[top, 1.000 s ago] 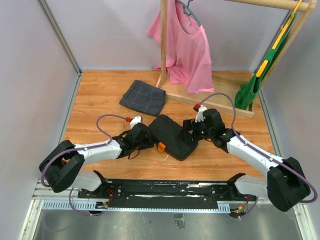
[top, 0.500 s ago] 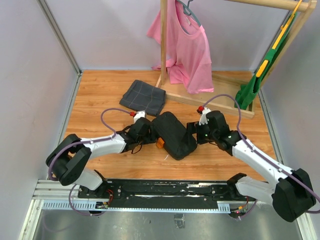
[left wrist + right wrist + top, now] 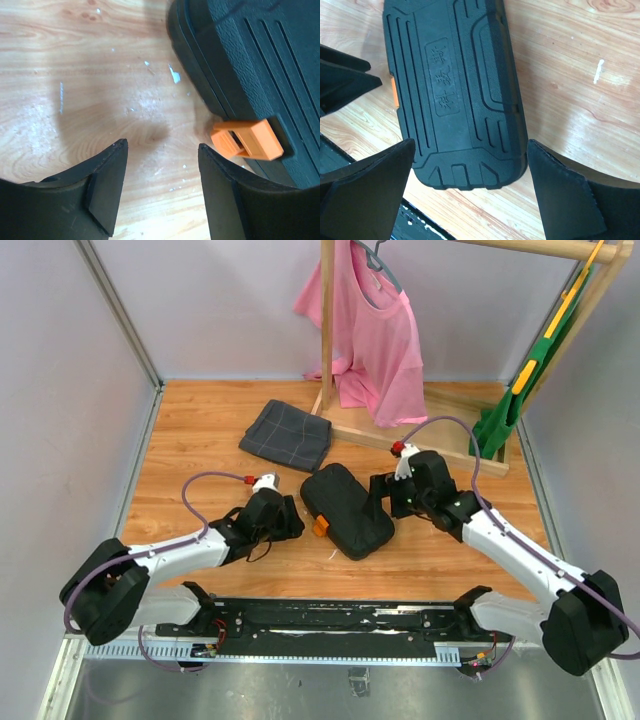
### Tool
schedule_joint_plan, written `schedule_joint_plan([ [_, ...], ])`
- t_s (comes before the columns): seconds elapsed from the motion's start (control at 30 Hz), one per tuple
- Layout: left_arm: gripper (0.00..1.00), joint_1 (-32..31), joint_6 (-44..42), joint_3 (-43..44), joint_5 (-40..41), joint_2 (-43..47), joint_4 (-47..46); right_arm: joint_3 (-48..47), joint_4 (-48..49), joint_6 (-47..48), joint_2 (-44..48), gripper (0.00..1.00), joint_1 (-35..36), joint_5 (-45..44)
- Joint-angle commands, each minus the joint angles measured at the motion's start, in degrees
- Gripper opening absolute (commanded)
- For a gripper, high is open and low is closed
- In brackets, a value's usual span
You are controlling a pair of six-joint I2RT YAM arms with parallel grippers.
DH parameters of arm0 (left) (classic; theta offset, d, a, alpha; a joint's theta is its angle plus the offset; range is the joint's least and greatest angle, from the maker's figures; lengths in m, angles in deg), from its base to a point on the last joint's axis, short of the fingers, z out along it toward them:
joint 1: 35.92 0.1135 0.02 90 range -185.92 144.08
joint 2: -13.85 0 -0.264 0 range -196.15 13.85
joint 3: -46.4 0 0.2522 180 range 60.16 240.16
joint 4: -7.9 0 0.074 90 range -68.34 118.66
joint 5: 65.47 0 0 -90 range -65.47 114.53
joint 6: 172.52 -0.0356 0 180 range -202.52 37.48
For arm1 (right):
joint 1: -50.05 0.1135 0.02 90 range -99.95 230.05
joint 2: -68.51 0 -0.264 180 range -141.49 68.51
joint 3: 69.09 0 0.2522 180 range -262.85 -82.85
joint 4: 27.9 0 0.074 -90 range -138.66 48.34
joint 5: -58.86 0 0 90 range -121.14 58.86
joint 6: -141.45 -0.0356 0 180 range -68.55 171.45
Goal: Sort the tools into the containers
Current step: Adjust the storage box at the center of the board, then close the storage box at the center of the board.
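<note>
On the wooden table point(image 3: 190, 445), nearest the arm bases, the left gripper point(image 3: 162, 150) stood partly open and empty over bare wood, just beside the orange clasp point(image 3: 247, 140) of the black tool case point(image 3: 345, 508), which lay closed at mid-table. The right gripper point(image 3: 470, 145) spread wide on either side of the case's end, gripping nothing. Farther back lay a grey checked cloth point(image 3: 287, 433), and beyond it hung a pink shirt point(image 3: 378, 340).

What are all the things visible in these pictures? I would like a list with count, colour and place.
case: one, black, shut, mid-table
clasp: one, orange, on the case's left edge
cloth: one, grey checked, behind the case
shirt: one, pink, hanging on the rack
rack: one, wooden, far side
green item: one, green and yellow, far right
table: one, wood, under all
left gripper: one, black, open, beside the clasp
right gripper: one, black, open, at the case's right end
</note>
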Motion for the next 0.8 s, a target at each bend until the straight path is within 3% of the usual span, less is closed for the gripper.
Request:
schedule_joint_plan([
  [0.0,0.61,0.32,1.47,-1.72,-5.11,2.69,-3.08,-3.64,0.76,0.56,-2.11,0.94,2.51,-1.3],
  [0.17,0.55,0.14,4.13,-4.12,-8.31,6.26,-5.84,-5.83,0.26,1.37,-6.28,0.94,2.6,-5.16],
  [0.37,0.52,0.14,6.06,-4.19,-7.14,8.17,-5.37,-9.55,2.04,3.6,-14.29,0.95,1.2,-1.29],
  [0.57,0.48,0.14,6.63,-4.57,-11.89,7.75,-9.98,-11.86,2.16,2.87,-20.04,0.95,0.39,0.99],
  [0.77,0.49,-0.07,9.21,-4.58,-14.19,7.61,-12.28,-10.14,3.05,1.39,-21.24,0.95,0.04,-1.25],
])
